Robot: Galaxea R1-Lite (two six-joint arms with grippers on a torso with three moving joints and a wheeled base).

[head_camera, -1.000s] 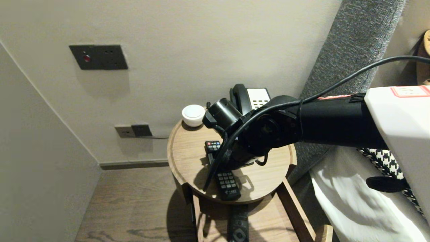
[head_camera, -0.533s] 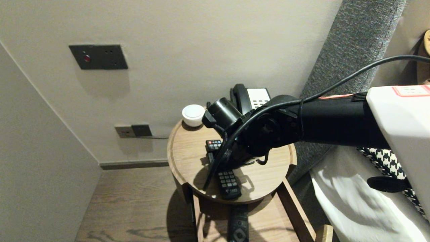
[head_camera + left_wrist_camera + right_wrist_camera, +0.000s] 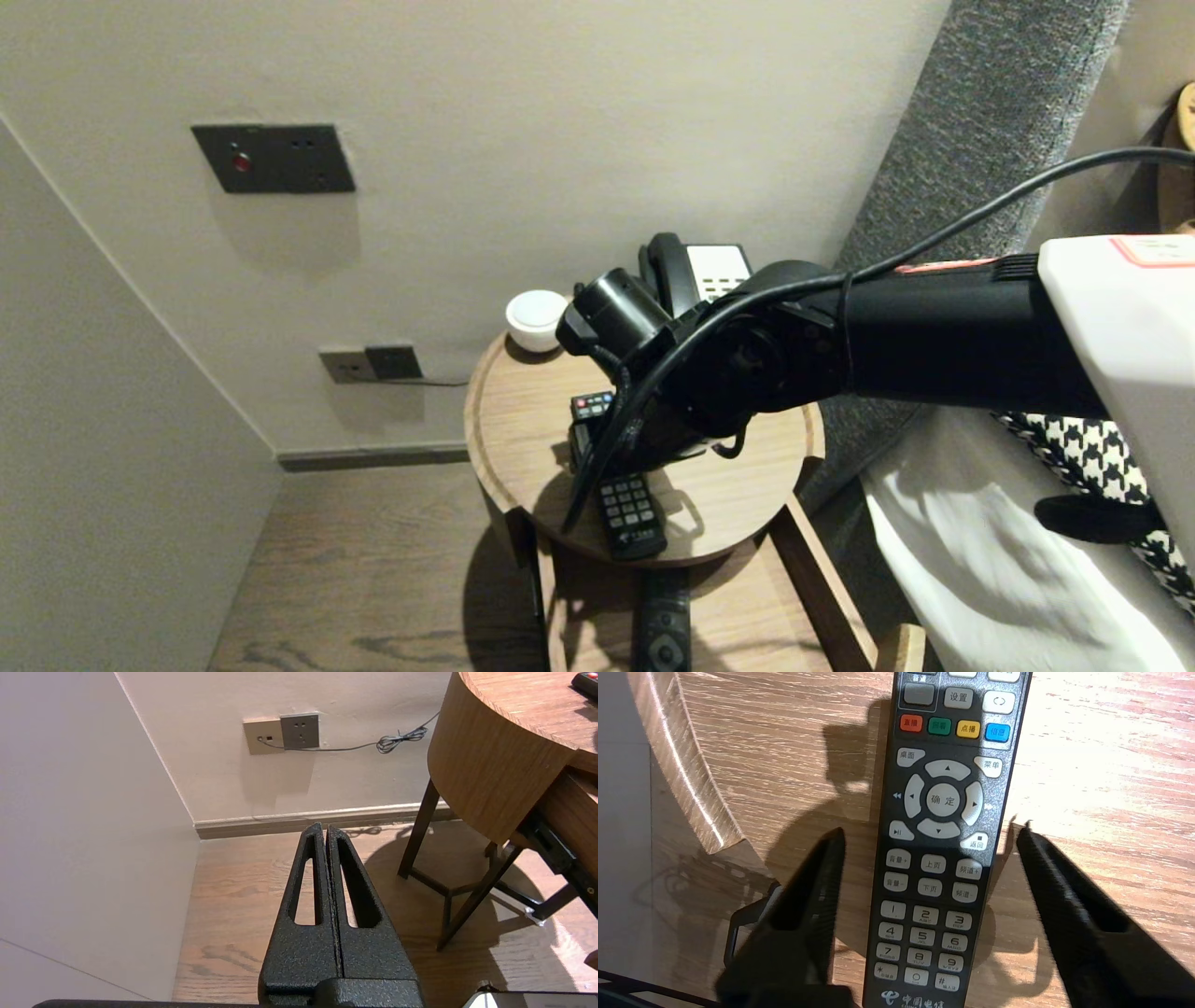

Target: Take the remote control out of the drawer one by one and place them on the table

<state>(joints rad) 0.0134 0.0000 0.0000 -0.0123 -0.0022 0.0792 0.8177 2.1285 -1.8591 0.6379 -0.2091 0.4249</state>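
Straddling a black remote control [image 3: 945, 812], the right gripper [image 3: 931, 828] stands wide open at the centre of the right wrist view, with a gap between each finger and the keypad. The remote lies flat on the round wooden table [image 3: 504, 429], mid-frame in the head view. The left gripper [image 3: 326, 828], fingers pressed together, hangs over the wood floor [image 3: 233, 896], lower centre of its view.
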